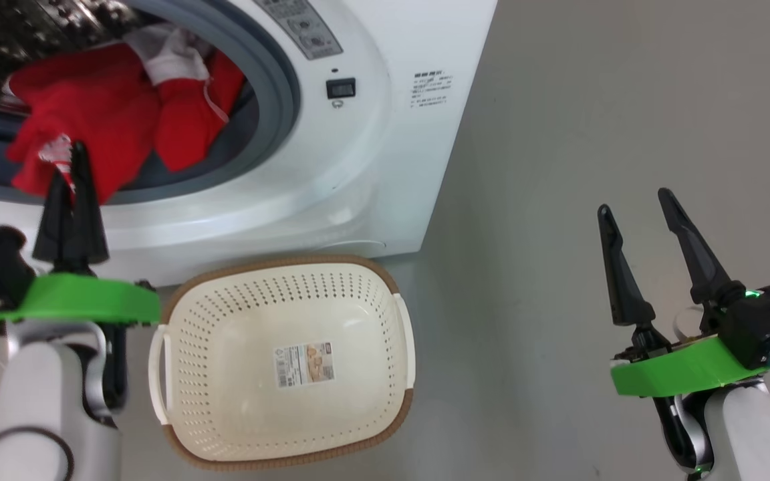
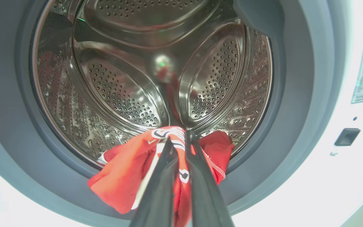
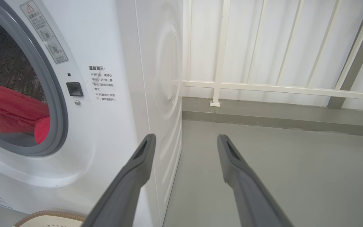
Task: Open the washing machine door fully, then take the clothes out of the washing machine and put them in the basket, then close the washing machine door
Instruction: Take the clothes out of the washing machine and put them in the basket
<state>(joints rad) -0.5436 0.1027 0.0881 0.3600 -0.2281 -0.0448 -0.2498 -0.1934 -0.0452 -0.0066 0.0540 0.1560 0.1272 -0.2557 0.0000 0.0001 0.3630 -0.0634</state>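
The clothes (image 1: 91, 113) lie in a red heap in the mouth of the washing machine (image 1: 398, 100). A white piece is bunched at the top of the heap, and one red garment with white trim spills forward over the lower lip of the grey rubber ring (image 1: 278, 87). The left gripper (image 1: 67, 160) has that garment. Its two dark fingers are pressed tight together on a fold of the red cloth at the lower left of the opening, and from the wrist the fabric drapes down on both sides of them. Behind the cloth the dimpled steel drum (image 2: 121, 94) curves away, shiny and catching red reflections.

Just below the opening, close against the machine's front, the basket (image 1: 238, 314) sits on the floor. Its brown woven-look rim is towards the machine, and the paper label (image 1: 305, 364) on its bottom is in plain sight (the perforated walls look cream rather than pure white).

Further out, well to the right of the basket and past the machine's corner, the right gripper (image 1: 634, 202) hangs over the grey floor (image 1: 592, 100). Its fingers are spread wide apart with only floor between them. Beyond it, along the wall beside the machine, runs a white railing (image 3: 263, 88).
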